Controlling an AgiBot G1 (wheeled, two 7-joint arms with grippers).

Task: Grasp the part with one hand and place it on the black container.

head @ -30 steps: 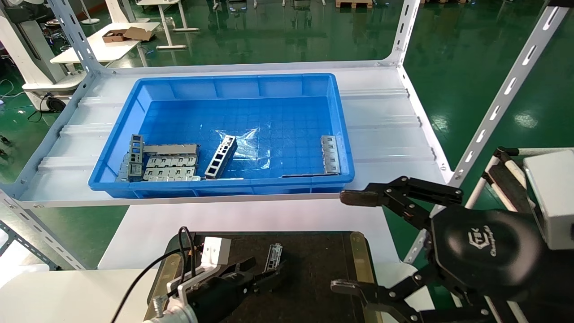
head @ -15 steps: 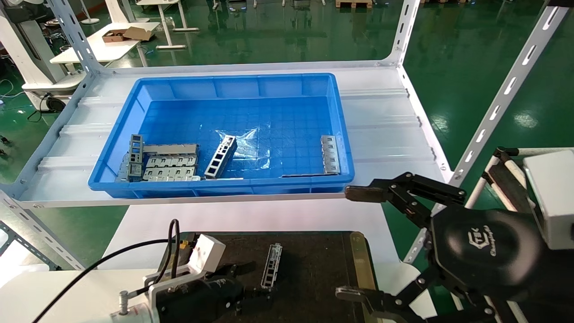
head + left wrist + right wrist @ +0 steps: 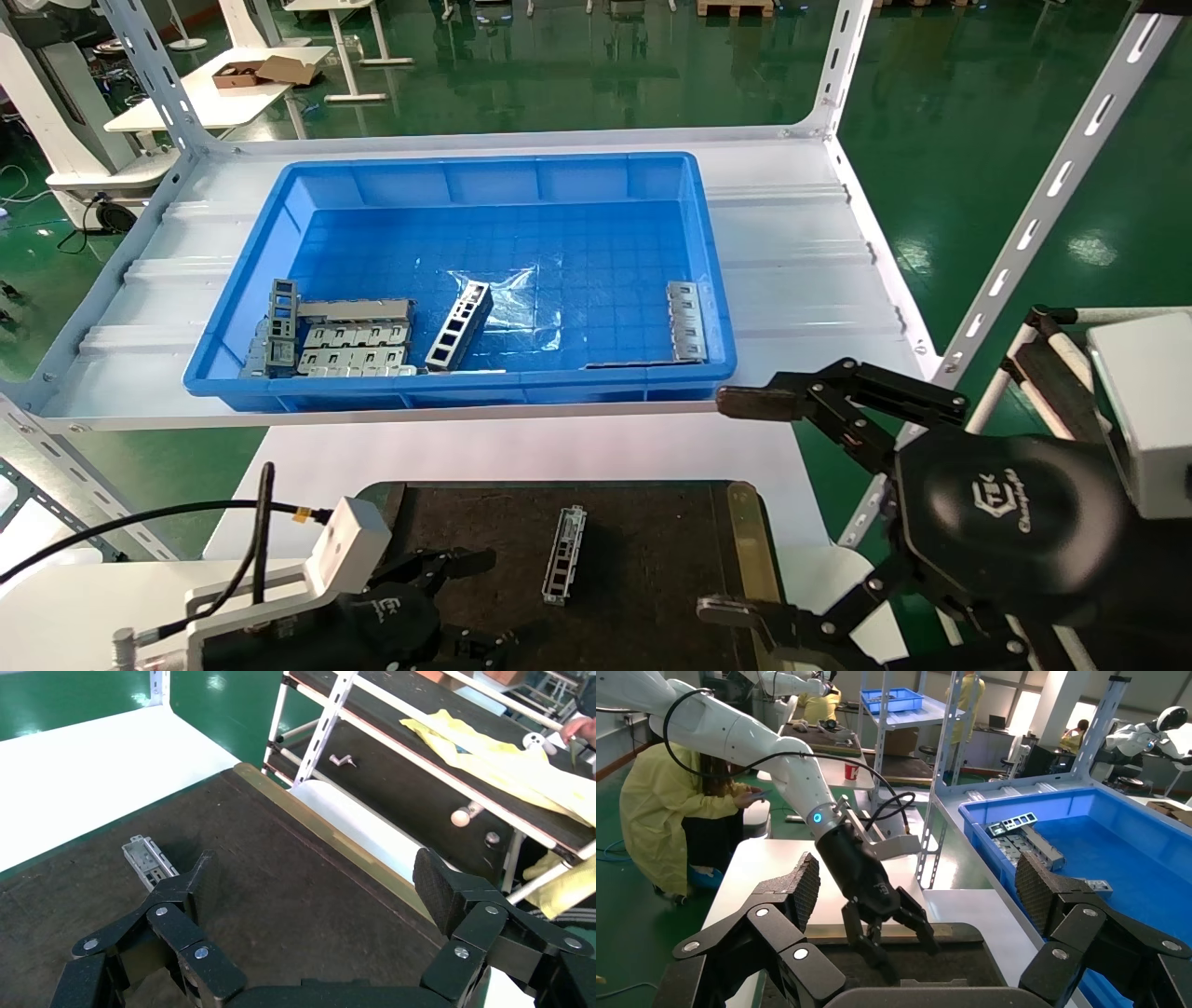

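the part (image 3: 564, 555) is lying on the black container (image 3: 652, 559), just beside the left gripper (image 3: 470, 601), whose fingers are spreading apart, gripping nothing; the right gripper (image 3: 745, 508) is hovering spread wide too.

Part (image 3: 564, 554) lies on black container (image 3: 652, 522). Blue bin (image 3: 279, 214) sits behind, on shelf (image 3: 792, 242). Metal plates (image 3: 354, 347) in bin's left front corner.

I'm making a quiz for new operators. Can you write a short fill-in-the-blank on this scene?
1. The part lies on the ____ container.
2. The left gripper is ____ and holds nothing.
3. The other metal pieces sit in the ____ bin.
4. The right gripper is ____, off to the container's right.

Missing words: black; open; blue; open
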